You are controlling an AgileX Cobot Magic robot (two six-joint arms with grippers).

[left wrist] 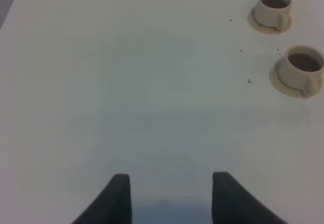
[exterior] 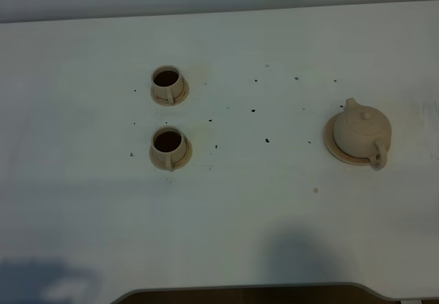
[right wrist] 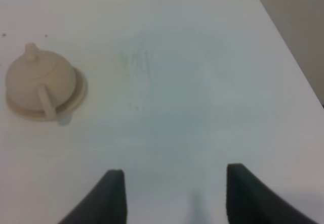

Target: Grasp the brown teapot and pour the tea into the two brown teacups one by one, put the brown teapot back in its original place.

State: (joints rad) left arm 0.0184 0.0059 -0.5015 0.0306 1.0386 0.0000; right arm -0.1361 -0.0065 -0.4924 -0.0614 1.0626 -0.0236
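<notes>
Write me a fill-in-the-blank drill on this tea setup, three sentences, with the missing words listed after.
1. The brown teapot sits on the round tan ____, not on the bare table.
2. Both brown teacups hold a ____ liquid.
3. The right tool and the left tool both hang over the table with jaws ____, holding nothing.

Missing words: coaster; dark; open
</notes>
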